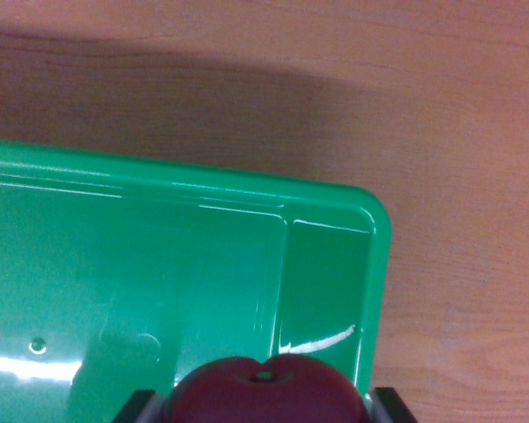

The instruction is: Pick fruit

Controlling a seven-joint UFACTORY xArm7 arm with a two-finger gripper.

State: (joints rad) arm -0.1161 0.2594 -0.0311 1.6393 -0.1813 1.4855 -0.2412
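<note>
Green plastic tray (326, 264) on a wooden table (458, 106), seen from the wrist camera. A dark red fruit (263, 397), apple-like with its dimple facing the camera, sits at the bottom edge, over the tray's right end. The gripper (263, 407) shows only as two dark finger tips (134, 410) flanking the fruit, apparently closed on it; actual contact is cropped from view. Judged step: carrying or placing. Keep the grip firm and the fruit inside the tray's rim before releasing.
</note>
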